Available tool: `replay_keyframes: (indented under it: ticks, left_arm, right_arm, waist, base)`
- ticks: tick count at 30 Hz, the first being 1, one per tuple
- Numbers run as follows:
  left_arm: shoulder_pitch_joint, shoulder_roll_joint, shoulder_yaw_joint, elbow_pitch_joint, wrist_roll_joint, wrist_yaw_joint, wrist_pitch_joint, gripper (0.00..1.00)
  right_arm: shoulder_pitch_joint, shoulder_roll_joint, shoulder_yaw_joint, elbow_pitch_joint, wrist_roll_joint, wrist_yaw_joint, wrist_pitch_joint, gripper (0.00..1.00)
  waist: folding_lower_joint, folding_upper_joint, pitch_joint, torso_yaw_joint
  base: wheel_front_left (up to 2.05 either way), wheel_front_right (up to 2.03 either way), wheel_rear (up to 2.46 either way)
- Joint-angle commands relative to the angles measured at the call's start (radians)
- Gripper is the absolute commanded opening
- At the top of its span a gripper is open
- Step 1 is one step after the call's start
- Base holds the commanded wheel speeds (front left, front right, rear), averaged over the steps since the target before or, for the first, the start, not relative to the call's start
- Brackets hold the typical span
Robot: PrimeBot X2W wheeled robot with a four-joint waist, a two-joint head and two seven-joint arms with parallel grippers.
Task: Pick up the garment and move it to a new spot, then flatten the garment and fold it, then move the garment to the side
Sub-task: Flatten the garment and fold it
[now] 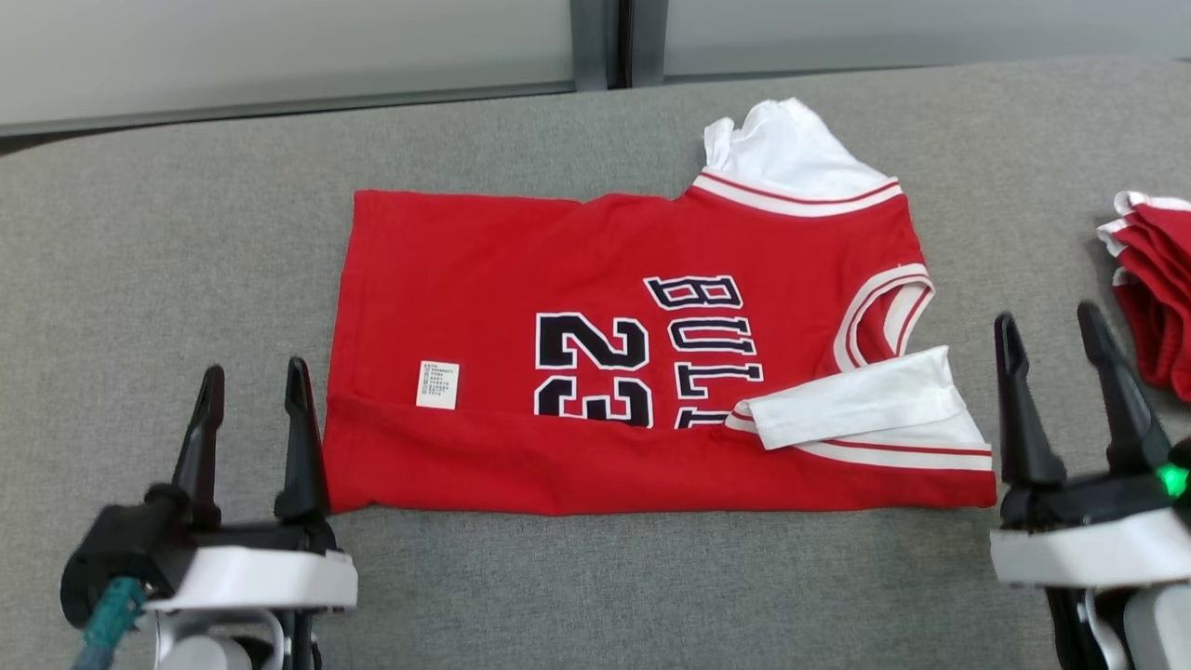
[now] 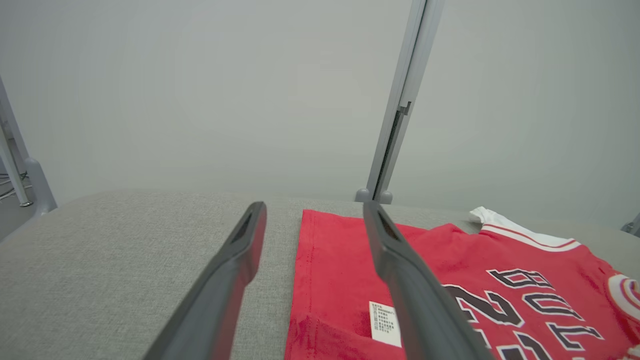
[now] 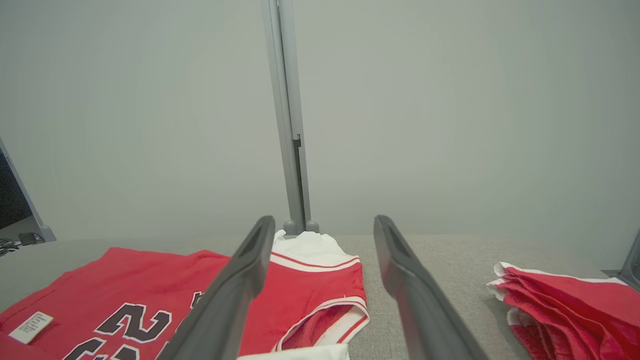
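Observation:
The garment [image 1: 595, 354] is a red jersey with white sleeves and dark "23" lettering, lying flat on the grey table [image 1: 140, 261], its near edge folded up over itself. It also shows in the left wrist view [image 2: 340, 280] and the right wrist view [image 3: 130, 290]. My left gripper [image 1: 256, 386] stands open just off the garment's near left corner, holding nothing. Beside the near right corner, my right gripper [image 1: 1051, 330] is open and empty too. Left fingers [image 2: 230, 280] and right fingers [image 3: 420, 300] are spread wide.
A folded pile of red and white garments [image 1: 1154, 279] lies at the table's right edge, close to my right gripper, and shows as the pile [image 3: 565, 305] in the right wrist view. A grey wall with an upright post [image 1: 595, 42] runs behind the table.

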Motion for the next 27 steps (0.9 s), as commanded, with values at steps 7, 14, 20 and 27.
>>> replay_keyframes:
  ticks: [7,14,20,27]
  left_arm:
    - [0.107,-0.007,-0.028,0.022,0.041,0.017,-0.023,1.0]
    - [0.154,0.003,-0.045,0.076,0.061,0.023,-0.023,1.0]
    - [0.141,0.012,-0.048,0.095,0.055,0.019,-0.015,1.0]
    - [0.135,0.022,-0.054,0.097,0.052,0.023,-0.003,1.0]
  right_arm:
    - [0.154,0.028,-0.003,-0.057,-0.029,0.0,0.046,1.0]
    - [0.237,0.041,-0.005,-0.077,-0.023,0.0,0.078,1.0]
    - [0.244,0.048,-0.009,-0.084,-0.022,0.0,0.091,1.0]
    - [0.249,0.055,-0.008,-0.086,-0.022,0.0,0.099,1.0]
  waist:
    - [0.0,0.0,-0.08,-0.013]
    - [0.0,0.0,-0.13,-0.016]
    - [0.0,0.0,-0.139,-0.012]
    - [0.0,0.0,-0.142,-0.013]
  base:
    - [0.0,0.0,0.0]
    - [0.0,0.0,0.0]
    - [0.0,0.0,0.0]
    - [0.0,0.0,0.0]
